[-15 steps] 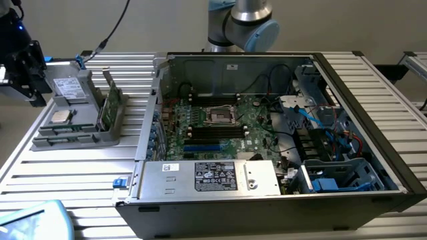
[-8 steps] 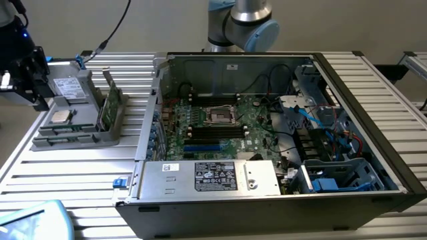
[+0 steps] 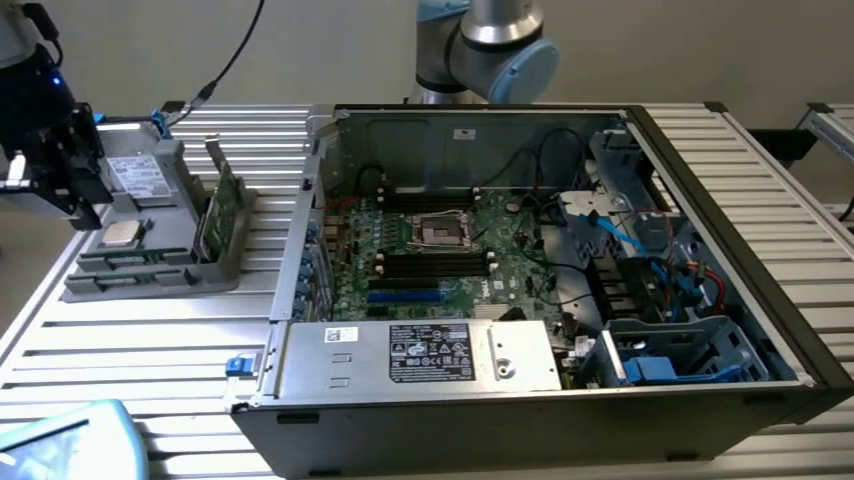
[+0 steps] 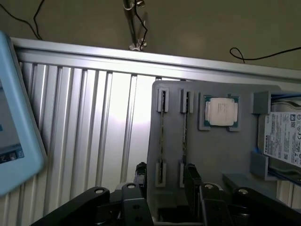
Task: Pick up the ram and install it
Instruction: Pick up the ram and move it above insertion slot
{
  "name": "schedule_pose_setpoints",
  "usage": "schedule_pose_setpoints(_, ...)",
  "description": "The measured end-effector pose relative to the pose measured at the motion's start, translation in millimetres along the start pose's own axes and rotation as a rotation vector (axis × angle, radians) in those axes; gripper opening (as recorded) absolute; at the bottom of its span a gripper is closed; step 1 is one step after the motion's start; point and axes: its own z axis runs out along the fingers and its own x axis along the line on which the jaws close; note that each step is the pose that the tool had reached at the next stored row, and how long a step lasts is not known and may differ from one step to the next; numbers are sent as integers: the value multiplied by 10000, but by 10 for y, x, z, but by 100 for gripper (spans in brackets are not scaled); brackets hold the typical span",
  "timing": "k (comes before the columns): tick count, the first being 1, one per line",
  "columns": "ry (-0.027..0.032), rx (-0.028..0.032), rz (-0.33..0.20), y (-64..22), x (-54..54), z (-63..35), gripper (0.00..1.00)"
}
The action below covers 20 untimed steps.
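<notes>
My arm (image 3: 470, 40) is silver-grey tubing with a pale blue cap (image 3: 527, 68) on its joint, my wrist block (image 3: 54, 150) is black with a small blue light (image 3: 54, 76) glowing above it, and my gripper (image 4: 165, 175) is matte black linkage bars pinned by round silver-headed bolts (image 4: 99, 191).

"TOSHIBA", printed sideways on white drive label (image 4: 283, 141). Power-supply label (image 3: 430, 352): print too small to read.

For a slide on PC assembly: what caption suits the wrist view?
Open hand poised at the grey holder, where the ram stands edge-on beside a processor chip and a drive.
</notes>
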Motion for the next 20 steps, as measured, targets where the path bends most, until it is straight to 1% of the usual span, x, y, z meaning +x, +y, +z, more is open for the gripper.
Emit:
schedule_pose_setpoints(1, 50, 12, 14, 0, -2, 8, 45)
schedule_pose_setpoints(2, 71, 18, 21, 0, -7, 18, 45)
schedule_pose_setpoints(4, 71, 25, 32, -3, -21, 55, 45)
schedule_pose_setpoints(13, 78, 23, 69, -16, -55, 217, 45)
schedule_pose_setpoints(17, 93, 22, 82, -21, -63, 288, 45)
schedule_pose_setpoints(20, 117, 21, 87, -24, -69, 336, 45)
